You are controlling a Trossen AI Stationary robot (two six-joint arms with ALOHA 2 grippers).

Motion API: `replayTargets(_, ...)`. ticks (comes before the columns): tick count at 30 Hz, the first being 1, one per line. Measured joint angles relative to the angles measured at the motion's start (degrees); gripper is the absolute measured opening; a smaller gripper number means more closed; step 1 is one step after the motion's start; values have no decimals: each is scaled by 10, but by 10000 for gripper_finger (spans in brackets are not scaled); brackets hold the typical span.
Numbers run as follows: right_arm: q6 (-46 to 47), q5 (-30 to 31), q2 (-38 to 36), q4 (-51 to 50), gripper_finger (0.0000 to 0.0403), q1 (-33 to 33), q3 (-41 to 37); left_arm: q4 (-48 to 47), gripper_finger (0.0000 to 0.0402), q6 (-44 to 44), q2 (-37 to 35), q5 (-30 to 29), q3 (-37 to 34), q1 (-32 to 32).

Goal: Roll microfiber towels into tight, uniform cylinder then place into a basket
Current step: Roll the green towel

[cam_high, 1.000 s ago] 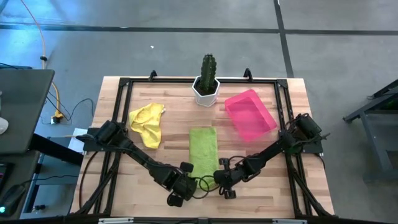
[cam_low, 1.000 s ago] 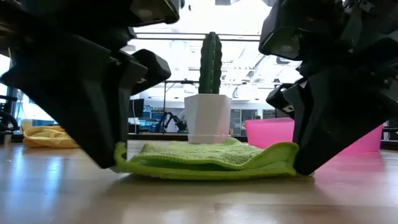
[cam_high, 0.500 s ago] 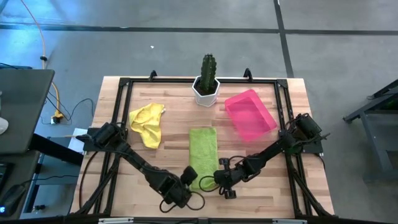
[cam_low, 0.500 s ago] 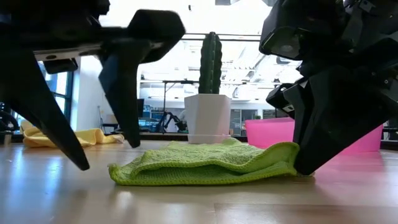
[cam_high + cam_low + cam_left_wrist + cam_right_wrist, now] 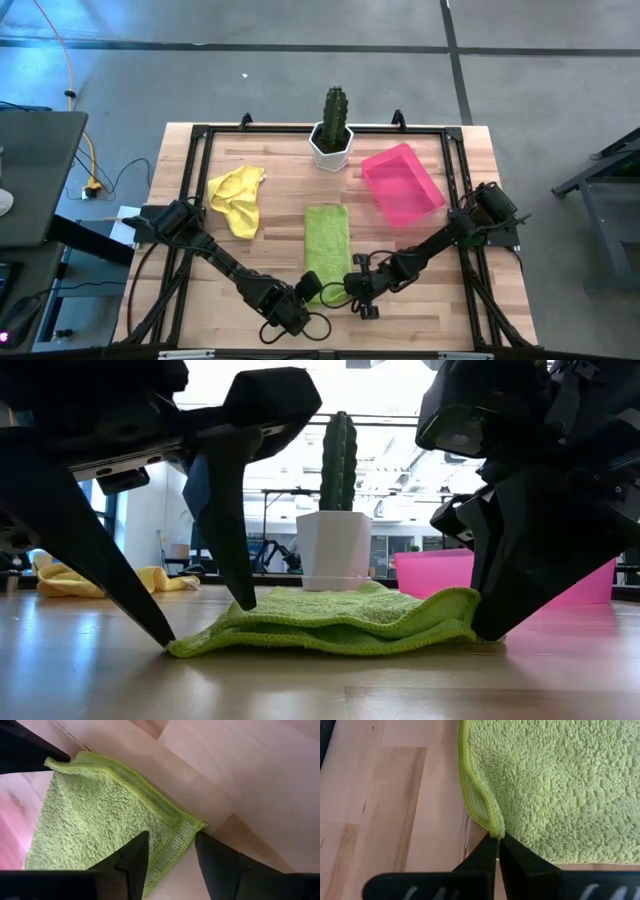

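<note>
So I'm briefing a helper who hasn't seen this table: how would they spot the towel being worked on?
Start at the cactus pot at the table's far edge and come straight toward the near edge. The green towel lies flat there, its near end between the two hands. The other towel is yellow, crumpled, off to the left.

Green towel (image 5: 327, 250) flat, yellow towel (image 5: 237, 199) crumpled.

1. We see the lime green towel (image 5: 560, 785) as soft looped cloth, fuzzy and matt, with a tighter knitted hem (clearest in the wrist views).
2. The table (image 5: 420, 300) looks like pale wooden planks, smooth with a slight sheen.
3. The pink basket (image 5: 402, 183) reads as smooth plastic.
4. The yellow towel (image 5: 236, 196) is limp, crumpled cloth.
5. The white pot (image 5: 334, 550) appears smooth and matt.
</note>
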Motion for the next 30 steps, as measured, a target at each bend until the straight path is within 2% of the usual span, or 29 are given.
replayTargets(6, 0, 0, 0, 0, 4, 0, 0, 2, 154, 38, 0, -39, -2, -7)
replayTargets(13, 0, 0, 0, 1, 4, 0, 0, 1, 154, 95, 0, -44, -2, -3)
replayTargets(21, 0, 0, -1, 1, 4, 0, 0, 25, 150, 93, 10, -46, -2, 8)
replayTargets(25, 0, 0, -1, 1, 4, 0, 0, 25, 118, 34, 11, -36, -2, 8)
replayTargets(30, 0, 0, -1, 1, 4, 0, 0, 22, 45, -57, 11, 9, -2, 10)
